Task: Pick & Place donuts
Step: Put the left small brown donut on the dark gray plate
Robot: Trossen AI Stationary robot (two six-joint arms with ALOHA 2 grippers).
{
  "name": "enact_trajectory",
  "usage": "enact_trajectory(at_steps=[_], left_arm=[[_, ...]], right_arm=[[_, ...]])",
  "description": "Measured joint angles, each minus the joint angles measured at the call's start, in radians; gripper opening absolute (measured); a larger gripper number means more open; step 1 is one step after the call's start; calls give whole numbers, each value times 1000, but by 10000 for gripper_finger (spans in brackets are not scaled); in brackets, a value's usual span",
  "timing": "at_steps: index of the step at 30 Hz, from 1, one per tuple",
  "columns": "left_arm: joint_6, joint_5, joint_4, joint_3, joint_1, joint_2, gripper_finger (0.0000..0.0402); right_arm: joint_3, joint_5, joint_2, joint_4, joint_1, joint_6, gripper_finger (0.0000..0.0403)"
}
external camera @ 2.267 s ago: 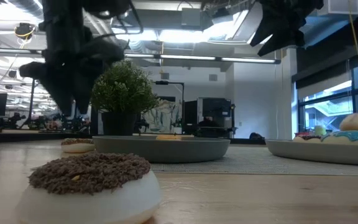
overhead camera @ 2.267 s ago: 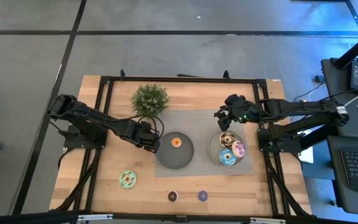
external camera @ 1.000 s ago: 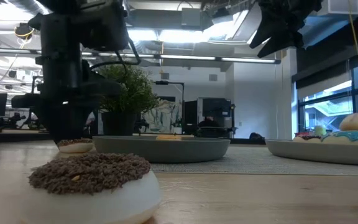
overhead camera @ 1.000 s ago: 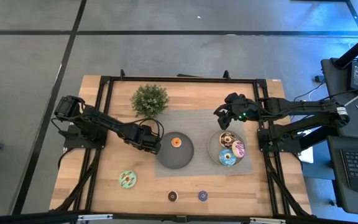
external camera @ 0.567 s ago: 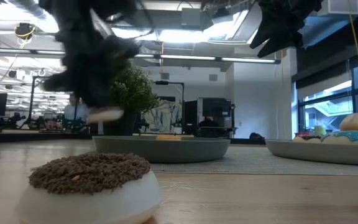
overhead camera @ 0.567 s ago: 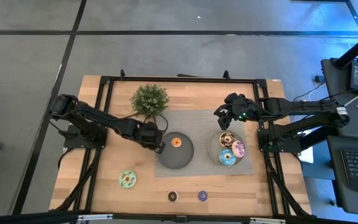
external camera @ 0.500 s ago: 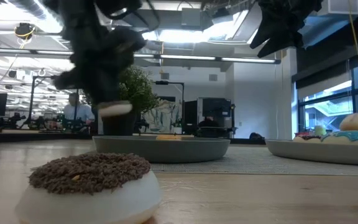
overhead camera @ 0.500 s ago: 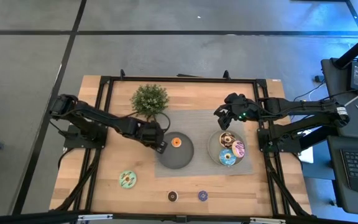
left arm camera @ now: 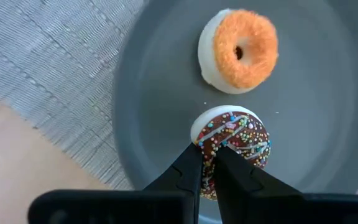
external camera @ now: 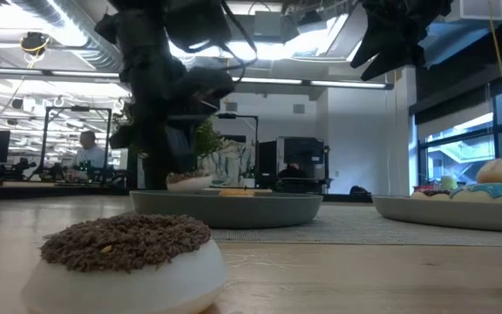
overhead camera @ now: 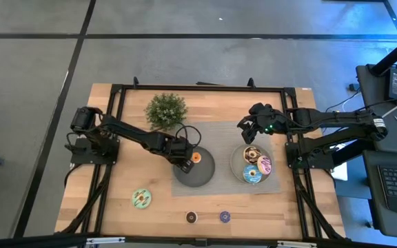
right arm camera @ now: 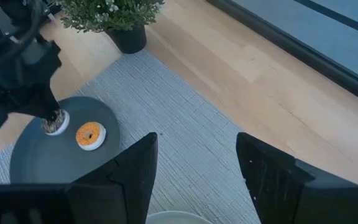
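Note:
My left gripper is shut on a mini brown donut with coloured sprinkles, low over the left part of the dark grey plate. A mini orange donut lies flat on the plate. My right gripper hangs open and empty above the far edge of the pale grey bowl, which holds chocolate, pink and blue donuts. A green donut, a dark brown mini one and a purple mini one lie on the bare wood near the front. My left gripper pinches the brown donut's rim between its two fingertips, on the side nearest the wrist. The fingers come from above, slanting down from the table's left. The donut sits with its iced top up. I cannot tell whether it touches the plate.
A potted plant stands at the far edge of the grey woven mat, close behind my left arm. The plate and bowl sit side by side on the mat. A person shows in the room beyond the table.
My left gripper has risen from the table left of the plate with the brown donut, lifting it clear. It has carried the donut toward the table's right, over the plate's left part, and come down low.

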Motion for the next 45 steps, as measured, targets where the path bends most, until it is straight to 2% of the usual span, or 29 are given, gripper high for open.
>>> enact_trajectory(at_steps=[4,18,24,28,39,45], left_arm=[[0,2,64,4,-2,25,30],[-8,76,44,3,0,40,38],[-8,55,44,3,2,39,50],[-9,60,44,3,2,39,66],[-17,81,35,2,28,39,141],[-11,87,36,2,28,39,152]], right_arm=[[0,0,0,0,0,0,220],[0,0,0,-1,0,-1,220],[0,0,0,0,0,-3,220],[0,0,0,0,0,-3,220],[0,-1,0,0,0,-1,220],[0,-86,32,7,10,-21,220]])
